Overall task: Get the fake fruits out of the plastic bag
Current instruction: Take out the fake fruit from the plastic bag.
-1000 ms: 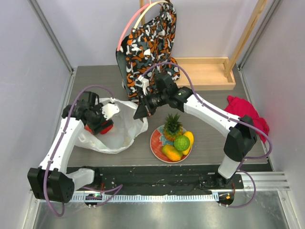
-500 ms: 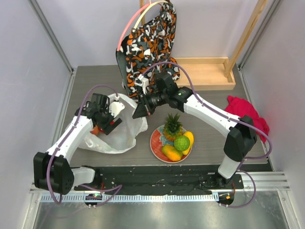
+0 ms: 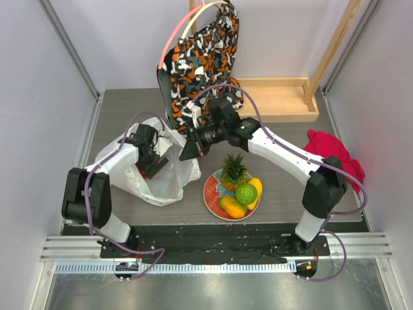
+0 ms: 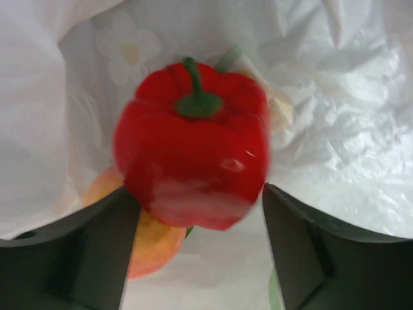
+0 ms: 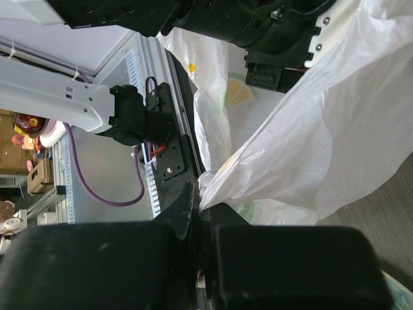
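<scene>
Left gripper (image 4: 200, 205) is closing its jaws and has pushed further into the mouth of the plastic bag (image 3: 173, 187). The jaws now stand open either side of a red pepper (image 4: 197, 148), with no firm clamp showing. By that, this fruit looks lined up for a grasp but is not yet out, and a peach-orange fruit (image 4: 153, 240) lies beneath it. Right gripper (image 3: 191, 152) has stayed put, pinched shut on the bag's rim, holding it open. Only the left wrist view clearly shows these two fruits. Overhead the left gripper mostly hides them, but that view shows the pineapple (image 3: 233, 169), lime (image 3: 246, 193) and mango (image 3: 232, 206) already on the plate (image 3: 208, 192) on the tabletop (image 3: 284, 174)
</scene>
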{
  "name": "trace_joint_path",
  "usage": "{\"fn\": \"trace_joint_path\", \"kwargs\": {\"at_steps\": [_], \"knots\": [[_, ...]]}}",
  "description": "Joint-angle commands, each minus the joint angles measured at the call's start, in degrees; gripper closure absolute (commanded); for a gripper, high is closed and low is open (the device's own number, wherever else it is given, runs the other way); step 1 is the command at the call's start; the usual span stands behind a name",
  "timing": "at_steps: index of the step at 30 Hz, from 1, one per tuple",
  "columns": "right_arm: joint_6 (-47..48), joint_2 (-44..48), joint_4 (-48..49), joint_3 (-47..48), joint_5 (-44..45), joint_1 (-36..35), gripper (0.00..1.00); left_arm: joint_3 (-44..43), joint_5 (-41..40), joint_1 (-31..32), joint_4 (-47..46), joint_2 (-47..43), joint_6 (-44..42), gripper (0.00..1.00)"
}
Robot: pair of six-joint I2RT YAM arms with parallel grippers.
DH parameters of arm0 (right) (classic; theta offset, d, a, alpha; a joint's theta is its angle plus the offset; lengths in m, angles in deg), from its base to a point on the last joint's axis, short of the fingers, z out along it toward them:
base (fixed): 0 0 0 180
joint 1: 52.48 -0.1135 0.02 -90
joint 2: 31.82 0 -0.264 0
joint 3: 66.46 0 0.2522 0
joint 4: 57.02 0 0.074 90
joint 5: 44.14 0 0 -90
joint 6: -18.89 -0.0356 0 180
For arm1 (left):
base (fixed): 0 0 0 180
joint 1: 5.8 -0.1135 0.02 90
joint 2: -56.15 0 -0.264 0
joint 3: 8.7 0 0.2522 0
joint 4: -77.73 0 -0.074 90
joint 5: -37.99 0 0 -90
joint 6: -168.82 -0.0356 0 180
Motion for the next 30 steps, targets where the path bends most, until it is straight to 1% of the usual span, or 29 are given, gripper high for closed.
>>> {"fn": "trace_joint_path", "kwargs": {"at_steps": [1,3,4,7,10,11,12,13,14,15,16,18,20,22,23,24,25,27,28,29,30], "knots": [[0.16,-0.79,1.76,1.75,-0.9,0.07,0.99,-4.19,0.59,-0.12,-2.24,1.6,0.68,0.38],[0.24,-1.67,1.76,2.45,-0.46,0.33,0.99,-4.46,2.44,-0.12,-0.83,0.73,0.23,0.55],[0.33,-2.02,1.85,2.72,-0.29,0.33,0.99,-4.54,3.14,-0.12,-0.3,-0.5,-0.29,0.67],[0.24,-3.6,1.85,4.03,0.77,0.59,0.99,-5.68,5.86,-0.12,3.47,-3.83,-1.34,0.79],[-0.19,-4.83,1.85,5.09,2.52,1.12,0.99,-8.4,10.78,-0.12,9.53,-8.14,-2.23,0.82],[-0.54,-5.01,2.02,5.35,3.05,1.21,0.99,-9.11,12.97,-0.12,13.55,-11.12,-3.8,0.83],[-0.72,-5.36,2.11,5.44,4.01,1.47,0.99,-9.64,17.26,-0.12,15.41,-12.71,-4.07,0.83],[-0.72,-5.54,2.2,5.53,4.63,1.56,0.99,-11.21,19.65,-0.12,17.52,-14.03,-4.77,0.83],[-0.81,-6.15,2.29,5.53,4.99,1.73,0.99,-12.01,22.37,-0.12,22.94,-16.13,-6.52,0.84],[-1.07,-6.51,2.2,5.62,5.69,1.91,0.99,-12.71,27.79,-0.12,25.25,-16.94,-7.06,0.83],[-1.16,-6.77,2.29,5.62,5.95,2.08,0.99,-13.94,30.11,-0.12,29.45,-17.73,-7.06,0.84],[-1.25,-7.82,2.2,6.06,6.65,2.26,0.99,-14.82,36.77,-0.03,32.47,-19.75,-6.8,0.84],[-1.25,-8.61,2.11,6.5,7.1,2.53,0.99,-15.09,40.4,0.49,34.5,-21.16,-5.75,0.84],[-0.72,-10.02,2.2,7.72,7.45,2.7,0.99,-14.66,43.3,3.3,35.03,-23.18,-3.73,0.84],[-0.55,-10.46,2.11,8.25,7.54,2.79,0.99,-13.43,43.4,4.96,33.64,-23.97,-2.85,0.84],[-0.37,-11.59,2.2,9.3,7.54,2.88,0.99,-12.29,42.88,9.5,32.23,-26.15,-1.1,0.84],[-0.2,-12.04,2.02,9.75,7.36,2.96,0.99,-11.23,40.44,12.25,28.22,-27.31,-0.56,0.84],[-0.2,-13.27,2.02,10.71,7.28,3.05,0.99,-8.52,37.53,17.78,24.42,-28.28,-1.35,0.83],[-0.54,-13.62,2.11,10.89,7.27,2.97,0.99,-8.33,36.39,18.94,23.35,-26.98,-3.7,0.83],[-0.55,-13.89,2.02,10.98,7.01,3.05,0.99,-8.5,32.37,21.13,22.3,-25.83,-5.03,0.83],[-0.63,-13.89,2.11,10.98,7.01,2.97,0.99,-8.93,31.03,22.02,21.59,-24.87,-5.82,0.83]]}}
